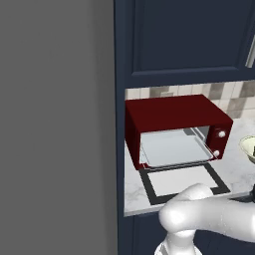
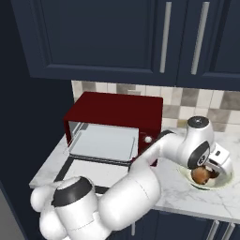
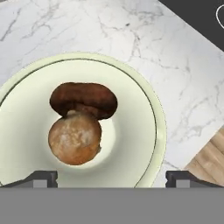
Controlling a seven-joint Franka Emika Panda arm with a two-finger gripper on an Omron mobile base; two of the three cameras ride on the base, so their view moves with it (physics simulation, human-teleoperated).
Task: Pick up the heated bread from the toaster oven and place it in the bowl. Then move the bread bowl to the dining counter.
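Right base view: counter point(image 2: 206, 199) of veined marble carries the oven point(image 2: 115, 123) and the bowl point(image 2: 224, 182), arm stretched over to the right with the gripper point(image 2: 213, 169) low above the bowl. Oven door is down flat, grey tray point(image 1: 172, 148) inside looks bare in left base view. Bowl sits well right of the oven, pale cream-green, on the marble. Bread point(image 3: 81, 122) lies in the middle of the bowl in hand view, a round golden lump with a darker brown piece touching its far side. Jaws stand wide apart, one fingertip point(image 3: 41, 178) each side at the bottom of hand view, both clear of the bread, nothing gripped. Judged progress: first half done, bread is out of the oven and in the bowl. Left to do: take hold of the bowl, likely by the rim, carry it to the dining counter and set it down
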